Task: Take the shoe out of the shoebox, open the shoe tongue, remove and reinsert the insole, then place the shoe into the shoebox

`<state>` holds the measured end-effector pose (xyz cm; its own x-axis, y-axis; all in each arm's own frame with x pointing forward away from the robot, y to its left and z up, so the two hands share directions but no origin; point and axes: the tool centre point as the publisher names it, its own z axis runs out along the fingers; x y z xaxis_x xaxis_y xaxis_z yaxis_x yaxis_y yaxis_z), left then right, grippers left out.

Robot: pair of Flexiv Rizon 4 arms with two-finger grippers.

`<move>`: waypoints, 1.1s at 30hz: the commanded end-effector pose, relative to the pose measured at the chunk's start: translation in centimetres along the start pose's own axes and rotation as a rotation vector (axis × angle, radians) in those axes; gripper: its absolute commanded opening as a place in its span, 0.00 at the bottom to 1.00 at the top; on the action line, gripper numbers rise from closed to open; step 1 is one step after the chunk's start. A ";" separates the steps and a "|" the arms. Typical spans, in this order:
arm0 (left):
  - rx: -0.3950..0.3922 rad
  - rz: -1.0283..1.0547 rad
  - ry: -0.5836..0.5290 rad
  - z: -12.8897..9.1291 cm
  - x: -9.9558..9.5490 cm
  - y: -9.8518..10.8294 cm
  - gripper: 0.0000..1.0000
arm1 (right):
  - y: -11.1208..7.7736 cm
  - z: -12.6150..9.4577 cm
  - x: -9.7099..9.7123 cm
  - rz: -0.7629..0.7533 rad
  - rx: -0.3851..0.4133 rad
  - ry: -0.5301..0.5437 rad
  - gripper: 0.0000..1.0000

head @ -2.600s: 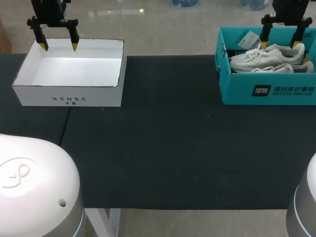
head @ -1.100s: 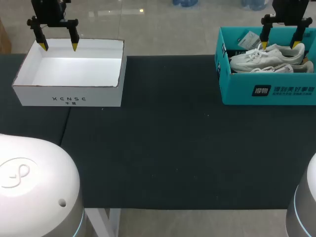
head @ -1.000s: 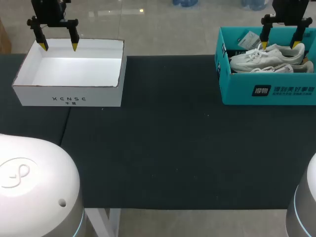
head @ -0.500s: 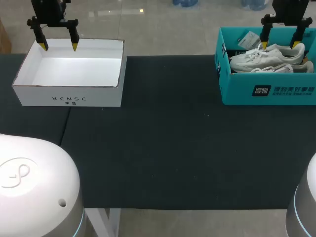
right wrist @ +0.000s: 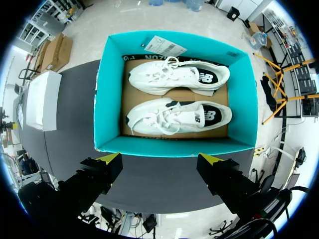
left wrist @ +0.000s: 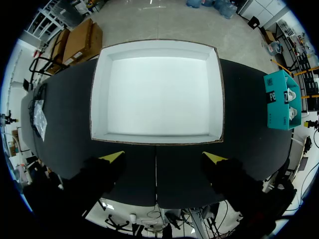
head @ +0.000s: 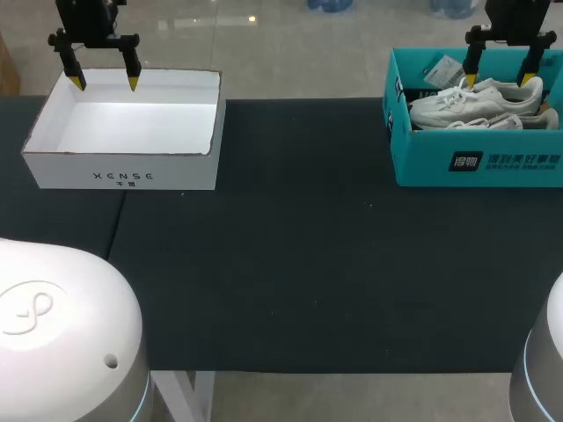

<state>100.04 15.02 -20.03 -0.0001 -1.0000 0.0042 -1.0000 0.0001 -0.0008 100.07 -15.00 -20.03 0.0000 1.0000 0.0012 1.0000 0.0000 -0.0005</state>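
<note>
Still unchanged, right gripper (head: 499,81) hovers above the shoebox (head: 422,163).

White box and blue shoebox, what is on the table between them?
Nothing. Between the white box and the blue shoebox there is only bare black table, as the head view shows.
</note>
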 end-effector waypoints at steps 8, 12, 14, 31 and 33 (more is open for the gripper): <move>-0.001 0.000 -0.002 0.0 0.0 0.0 1.00 | 0.0 0.0 0.0 0.000 0.000 -0.001 1.00; -0.001 0.000 -0.002 0.0 0.0 0.0 1.00 | 0.0 0.0 0.0 0.000 0.000 -0.001 1.00; -0.001 0.000 -0.002 0.0 0.0 0.0 1.00 | 0.0 0.0 0.0 0.000 0.000 -0.001 1.00; -0.001 0.000 -0.002 0.0 0.0 0.0 1.00 | -1.4 3.5 -9.1 0.032 0.056 -0.067 1.00; -0.001 0.000 -0.002 0.0 0.0 0.0 1.00 | -1.3 3.8 -10.1 0.028 0.048 -0.060 1.00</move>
<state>100.03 15.03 -20.03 -0.0002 -1.0000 0.0042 -1.0000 0.0002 -0.0009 99.03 -23.97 -23.27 0.0275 0.9956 -0.0891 0.9976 -0.0330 -0.0609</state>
